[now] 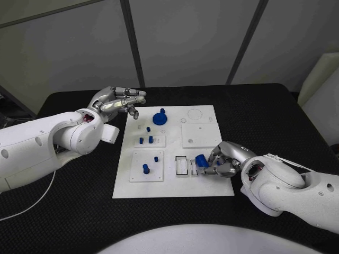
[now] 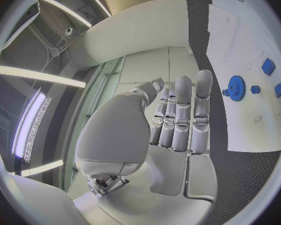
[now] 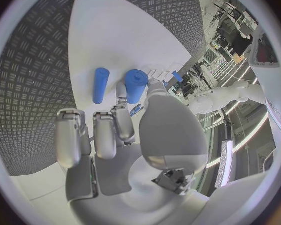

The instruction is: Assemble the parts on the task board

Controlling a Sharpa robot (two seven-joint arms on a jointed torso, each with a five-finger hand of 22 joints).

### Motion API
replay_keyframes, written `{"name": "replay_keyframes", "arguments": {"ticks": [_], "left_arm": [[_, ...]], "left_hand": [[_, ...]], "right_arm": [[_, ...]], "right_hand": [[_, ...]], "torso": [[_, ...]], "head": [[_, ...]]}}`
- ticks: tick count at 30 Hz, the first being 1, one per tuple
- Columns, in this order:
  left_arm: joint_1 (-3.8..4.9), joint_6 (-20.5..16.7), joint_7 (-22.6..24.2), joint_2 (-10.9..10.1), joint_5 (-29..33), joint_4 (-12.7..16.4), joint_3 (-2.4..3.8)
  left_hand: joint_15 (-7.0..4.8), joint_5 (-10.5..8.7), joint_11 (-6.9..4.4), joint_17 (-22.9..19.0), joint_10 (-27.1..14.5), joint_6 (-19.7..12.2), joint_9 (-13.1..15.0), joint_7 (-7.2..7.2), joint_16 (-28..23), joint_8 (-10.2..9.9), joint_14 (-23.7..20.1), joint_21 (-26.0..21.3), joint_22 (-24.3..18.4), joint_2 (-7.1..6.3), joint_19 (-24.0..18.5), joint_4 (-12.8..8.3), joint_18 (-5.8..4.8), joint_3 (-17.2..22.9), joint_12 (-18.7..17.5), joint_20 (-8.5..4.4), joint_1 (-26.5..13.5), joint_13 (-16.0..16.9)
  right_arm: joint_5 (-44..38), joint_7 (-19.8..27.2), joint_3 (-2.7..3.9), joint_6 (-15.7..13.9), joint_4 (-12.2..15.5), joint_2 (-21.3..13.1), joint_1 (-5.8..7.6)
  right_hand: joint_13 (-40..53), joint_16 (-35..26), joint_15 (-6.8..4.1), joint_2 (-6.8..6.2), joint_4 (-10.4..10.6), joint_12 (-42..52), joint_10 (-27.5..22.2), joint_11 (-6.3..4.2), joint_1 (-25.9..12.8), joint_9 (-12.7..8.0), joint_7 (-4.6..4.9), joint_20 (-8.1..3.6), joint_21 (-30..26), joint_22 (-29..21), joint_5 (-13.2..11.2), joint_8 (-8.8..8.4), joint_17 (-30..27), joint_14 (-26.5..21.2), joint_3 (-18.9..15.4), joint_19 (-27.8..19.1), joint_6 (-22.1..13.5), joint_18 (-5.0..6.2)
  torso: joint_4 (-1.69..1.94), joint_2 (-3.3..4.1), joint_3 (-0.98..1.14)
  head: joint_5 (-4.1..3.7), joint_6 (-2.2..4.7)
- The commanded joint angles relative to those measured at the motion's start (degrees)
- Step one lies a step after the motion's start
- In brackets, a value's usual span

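Right hand (image 1: 224, 159) pinching blue cylinder (image 1: 202, 160) at board (image 1: 207, 188) lower right, axis roughly upright, tilted.
Left hand (image 1: 116, 100) empty, fingers together, upper left; second cylinder (image 3: 100, 85) seen lying flat from right wrist.

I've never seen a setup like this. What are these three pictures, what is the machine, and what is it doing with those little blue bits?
It is a robot with two white arms, each ending in a silver hand. The square picture looks down from a camera on its head; the two round ones come from cameras at its wrists, just behind each hand, so the fingers loom large.

On the black table lies a white task board, a plate that carries small blue parts, among them a blue gear and short blue pegs standing upright.

The left hand hovers by the board's far left corner, fingers apart, holding nothing. The right hand is at the board's right edge, its fingers closed on a blue cylinder; its wrist picture shows a second blue cylinder lying on the board beside it.
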Motion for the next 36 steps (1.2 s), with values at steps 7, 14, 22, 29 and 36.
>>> {"name": "replay_keyframes", "arguments": {"ticks": [7, 14, 22, 29, 36], "left_arm": [[0.05, 0.7, 0.1, 0.0, 0.3, 0.1, 0.04], [0.04, 0.7, 0.1, 0.0, 0.3, 0.1, 0.04], [0.04, 0.7, 0.1, 0.0, 0.3, 0.2, 0.04], [0.04, 0.7, 0.1, 0.1, 0.3, 0.2, 0.04], [0.04, 0.8, 0.1, 0.1, 0.3, 0.2, 0.04]], "left_hand": [[0.15, -0.29, 0.15, -0.1, -0.4, -0.1, -0.1, 0.25, -0.2, 0.3, -0.1, -0.2, -0.1, 0.13, -0.2, 0.1, 2.0, -0.3, 0.3, 0.19, -0.4, 0.0], [0.15, -0.29, 0.15, -0.1, -0.4, -0.1, -0.1, 0.25, -0.2, 0.3, -0.1, -0.2, -0.1, 0.13, -0.2, 0.1, 2.0, -0.3, 0.3, 0.19, -0.4, 0.0], [0.15, -0.29, 0.15, -0.1, -0.4, -0.1, -0.1, 0.25, -0.2, 0.3, -0.1, -0.2, -0.1, 0.13, -0.2, 0.1, 2.0, -0.3, 0.3, 0.19, -0.4, 0.0], [0.15, -0.29, 0.15, -0.1, -0.4, -0.1, -0.1, 0.25, -0.2, 0.3, -0.1, -0.2, -0.1, 0.13, -0.2, 0.1, 2.0, -0.3, 0.3, 0.19, -0.4, 0.0], [0.15, -0.29, 0.15, -0.1, -0.4, -0.1, -0.1, 0.25, -0.2, 0.3, -0.1, -0.2, -0.1, 0.13, -0.2, 0.1, 2.0, -0.3, 0.3, 0.19, -0.4, 0.0]], "right_arm": [[1.0, -1.5, -0.36, -3.8, 2.4, -1.8, -0.41], [4.6, 0.8, -0.25, -8.5, 4.9, -2.9, -0.35], [6.2, 2.7, -0.12, -8.9, 5.5, -2.3, -0.3], [6.5, 3.7, -0.09, -7.1, 4.6, -0.3, -0.29], [6.8, 3.4, -0.07, -4.8, 3.3, 2.4, -0.29]], "right_hand": [[1.6, 0.6, -0.11, 0.98, -0.3, 1.0, 1.3, -0.3, 2.2, 1.2, -0.19, -0.17, 0.8, 11.7, 3.7, 1.44, 6.3, 4.4, -0.3, 3.5, 0.1, -0.78], [2.0, 0.7, -0.26, 1.83, -0.1, 1.1, 1.6, -0.49, 1.6, 1.8, -0.42, -0.32, 1.1, 12.2, 5.6, 1.89, 6.7, 4.5, -0.6, 3.8, 0.4, -0.9], [2.4, 0.9, -0.32, 2.0, -0.1, 1.3, 1.8, -0.58, 1.4, 2.0, -0.53, -0.37, 1.3, 12.5, 6.1, 2.03, 6.9, 4.5, -0.6, 4.1, 0.6, -0.99], [2.4, 0.9, -0.35, 2.18, -0.1, 1.3, 1.8, -0.61, 1.2, 2.1, -0.56, -0.4, 1.3, 12.5, 6.1, 2.08, 7.0, 4.5, -0.7, 4.1, 0.6, -0.99], [2.7, 0.9, -0.6, 3.05, 0.0, 1.2, 2.0, -0.92, -1.3, 3.1, -0.97, -0.61, 1.3, 12.5, 4.5, 2.57, 7.0, 4.5, -1.6, 4.1, 1.4, -0.99]], "torso": [[-0.03, -0.03, -0.03], [0.2, 0.03, -0.14], [0.03, 0.1, -0.09], [0.11, 0.14, -0.13], [0.16, 0.09, -0.17]], "head": [[-0.21, 0.26], [-0.05, 0.34], [0.27, 0.4], [0.36, 0.31], [0.55, 0.26]]}}
